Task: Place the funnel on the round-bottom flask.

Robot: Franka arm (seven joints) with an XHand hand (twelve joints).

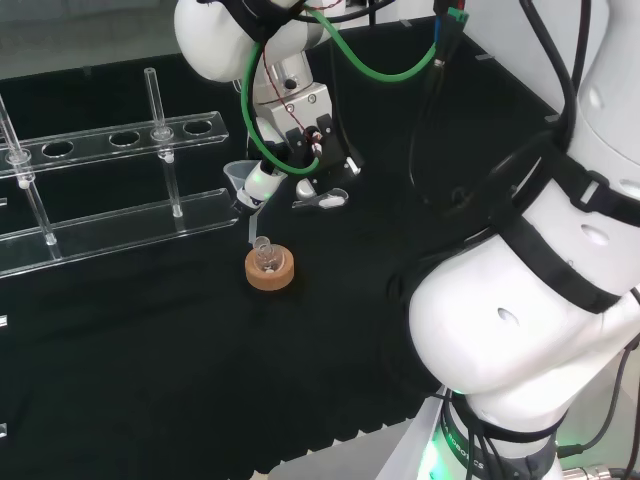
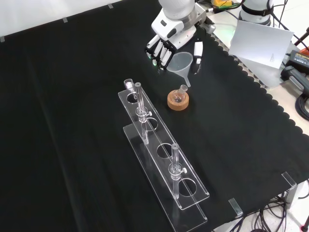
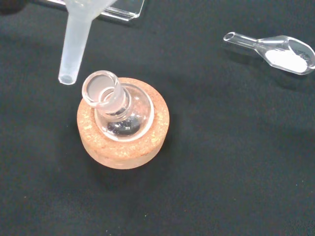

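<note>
We note the hand (image 2: 161, 48) holding the funnel (image 2: 181, 63) at the front view's upper centre, its stem tip just beside the tilted neck of the round-bottom flask (image 3: 118, 110) on its cork ring (image 3: 123, 142), not yet inside.

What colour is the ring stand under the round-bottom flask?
Light tan cork, speckled: the stand under the round-bottom flask shows best in the wrist view.
</note>
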